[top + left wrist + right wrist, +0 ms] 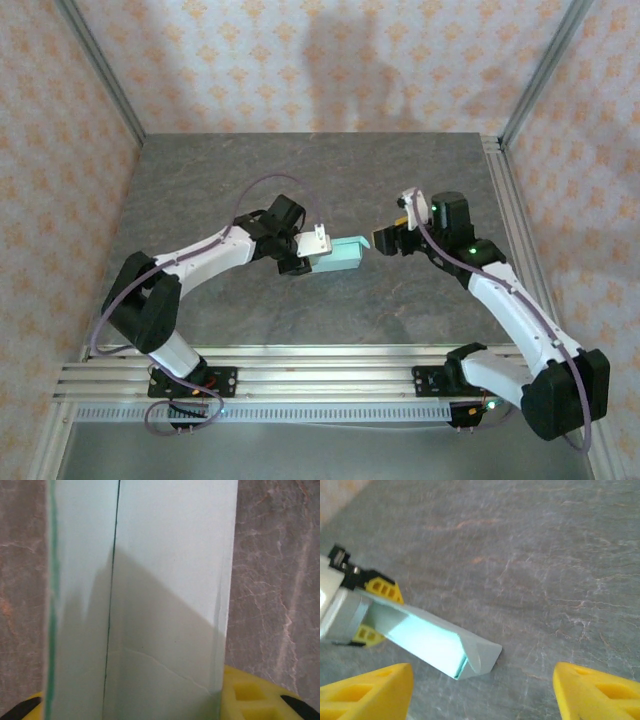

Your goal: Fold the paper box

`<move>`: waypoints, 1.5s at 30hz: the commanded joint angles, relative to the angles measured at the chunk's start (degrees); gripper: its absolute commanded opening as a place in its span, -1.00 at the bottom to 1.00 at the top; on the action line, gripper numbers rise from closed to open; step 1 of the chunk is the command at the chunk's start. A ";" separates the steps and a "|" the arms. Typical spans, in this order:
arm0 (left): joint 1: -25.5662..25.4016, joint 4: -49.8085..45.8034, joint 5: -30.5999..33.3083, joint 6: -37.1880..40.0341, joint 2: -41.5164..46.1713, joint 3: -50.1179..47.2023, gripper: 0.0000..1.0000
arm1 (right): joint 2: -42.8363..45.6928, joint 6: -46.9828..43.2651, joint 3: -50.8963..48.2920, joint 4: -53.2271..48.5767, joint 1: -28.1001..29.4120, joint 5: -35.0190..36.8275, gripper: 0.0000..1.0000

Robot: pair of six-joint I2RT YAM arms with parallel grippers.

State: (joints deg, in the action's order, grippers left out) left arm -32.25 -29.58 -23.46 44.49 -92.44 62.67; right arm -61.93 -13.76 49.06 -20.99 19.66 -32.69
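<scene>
The paper box [345, 254] is a pale mint-green folded sleeve held just above the grey table [300, 180] near its middle. My left gripper [306, 258] is shut on its left end. In the left wrist view the paper box [165, 580] runs up the frame, with a yellow fingertip [255, 695] beside it at the lower right. My right gripper [383, 241] stands open just right of the box's free end, apart from it. In the right wrist view the paper box [430, 637] has a flap sticking out at its free end, and my right gripper [482, 685] has nothing between its yellow fingers [370, 690].
Patterned walls and metal frame posts [100, 70] enclose the table on three sides. A metal rail [300, 365] carrying both arm bases runs along the near edge. Bare grey table lies behind and in front of the grippers.
</scene>
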 commanded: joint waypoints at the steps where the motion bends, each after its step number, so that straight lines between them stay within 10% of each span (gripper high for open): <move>1: 0.78 -7.85 -2.73 1.56 -2.03 2.41 -0.32 | -2.48 -7.62 3.06 -4.33 2.27 2.66 0.42; 6: 0.82 -9.06 -1.90 1.92 -3.65 3.81 -0.32 | -7.52 -8.84 5.41 -4.95 3.69 1.20 -0.05; 28: 1.04 -9.35 -2.79 1.25 -6.15 5.48 -0.31 | -18.69 -12.75 13.06 -10.73 6.22 4.76 -0.94; 37: 1.00 -7.27 -2.68 -0.49 -5.68 5.18 -0.26 | -16.95 -7.37 12.00 -10.31 8.80 10.01 -1.00; 45: 0.96 -3.35 -3.78 -4.07 -3.43 4.07 0.43 | -15.35 2.75 9.59 -4.87 9.59 17.91 -1.00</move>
State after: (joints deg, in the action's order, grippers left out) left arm -31.35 -34.72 -26.65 42.46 -96.90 67.79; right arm -79.22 -15.88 59.70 -28.25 28.99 -19.35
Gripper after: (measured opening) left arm 0.692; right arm 0.047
